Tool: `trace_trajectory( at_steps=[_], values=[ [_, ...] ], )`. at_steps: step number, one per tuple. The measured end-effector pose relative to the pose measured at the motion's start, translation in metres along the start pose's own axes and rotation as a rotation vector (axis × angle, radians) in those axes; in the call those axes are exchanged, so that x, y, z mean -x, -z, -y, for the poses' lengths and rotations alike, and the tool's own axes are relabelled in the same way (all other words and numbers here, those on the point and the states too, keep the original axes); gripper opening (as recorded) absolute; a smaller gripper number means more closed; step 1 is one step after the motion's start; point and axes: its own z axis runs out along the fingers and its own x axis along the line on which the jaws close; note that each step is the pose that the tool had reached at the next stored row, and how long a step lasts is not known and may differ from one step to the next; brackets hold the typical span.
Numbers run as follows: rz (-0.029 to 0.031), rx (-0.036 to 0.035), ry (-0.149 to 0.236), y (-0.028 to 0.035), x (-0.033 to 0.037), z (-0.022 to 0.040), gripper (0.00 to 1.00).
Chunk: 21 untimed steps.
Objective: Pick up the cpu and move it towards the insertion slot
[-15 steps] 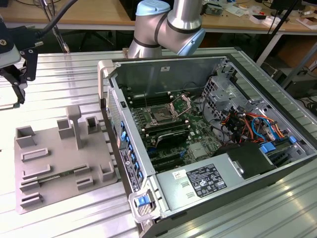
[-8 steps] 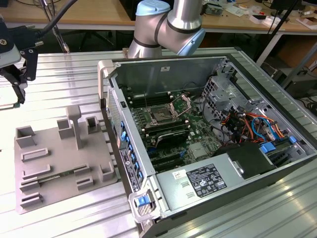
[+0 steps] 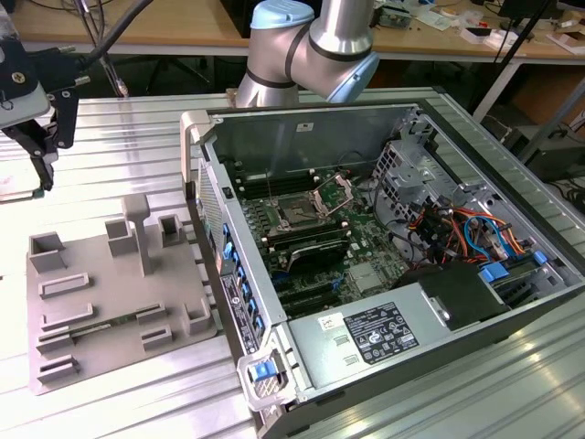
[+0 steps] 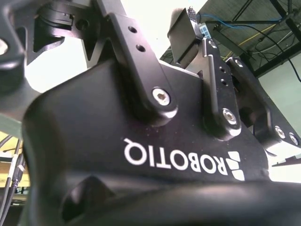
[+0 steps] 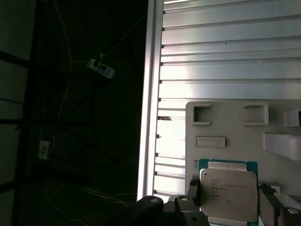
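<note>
The cpu [image 5: 229, 190], a flat square chip with a silvery top and green rim, sits between my gripper's [image 5: 229, 209] black fingers [image 5: 193, 190] in the first wrist view, well above the grey tray [image 5: 244, 136]. In the exterior view my gripper [image 3: 42, 174] hangs over the table at the exterior view's far left, beyond the tray [image 3: 119, 293]. The insertion slot [image 3: 298, 216], a dark square socket in a shiny metal frame with its bracket raised, lies on the green board inside the open computer case, far off toward the exterior view's right.
The open computer case [image 3: 512, 302] holds cables, a drive cage and a power supply. The ribbed aluminium table [image 3: 110, 155] ends in an edge [image 5: 150, 94] beside the tray. The arm's base [image 3: 311, 46] stands behind the case. Cluttered desks run along the back.
</note>
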Motion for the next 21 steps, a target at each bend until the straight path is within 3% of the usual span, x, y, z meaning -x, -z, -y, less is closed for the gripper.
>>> trace_trajectory(
  at_steps=[21],
  values=[
    [-0.0001,0.0000,0.000,0.0001,0.0163,0.0010,0.55]
  ],
)
